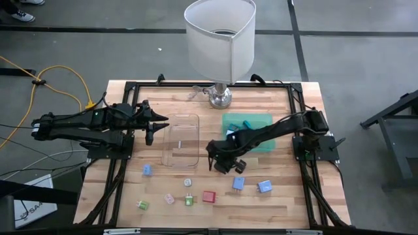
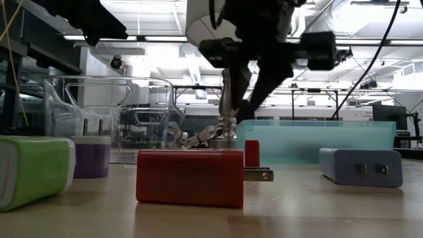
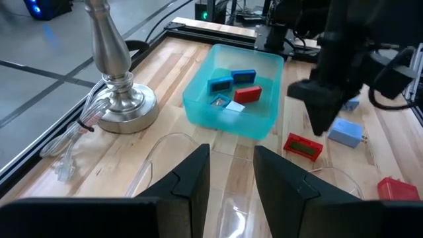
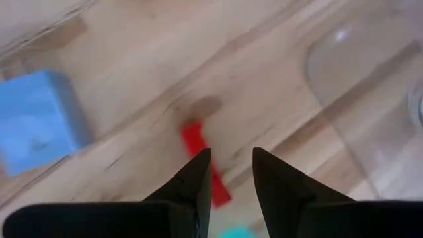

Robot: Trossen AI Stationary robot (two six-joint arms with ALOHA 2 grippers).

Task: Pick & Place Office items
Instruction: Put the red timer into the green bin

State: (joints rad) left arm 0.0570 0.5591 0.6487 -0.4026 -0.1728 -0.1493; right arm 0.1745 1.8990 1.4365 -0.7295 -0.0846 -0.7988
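While the right end effector hangs over the table between the clear tray and the green tray, its fingers stand slightly spread and pinch nothing; a small red piece lies on the wood just below them. Risk: the fingertips look offset from the piece — a descent from here could clip one end and skid it away. The clear tray's wall is near and could catch a finger. Left end effector waits over the clear tray's edge, narrowly parted, empty. Other items — red charger, blue blocks — lie scattered toward the front; the lamp stands behind.
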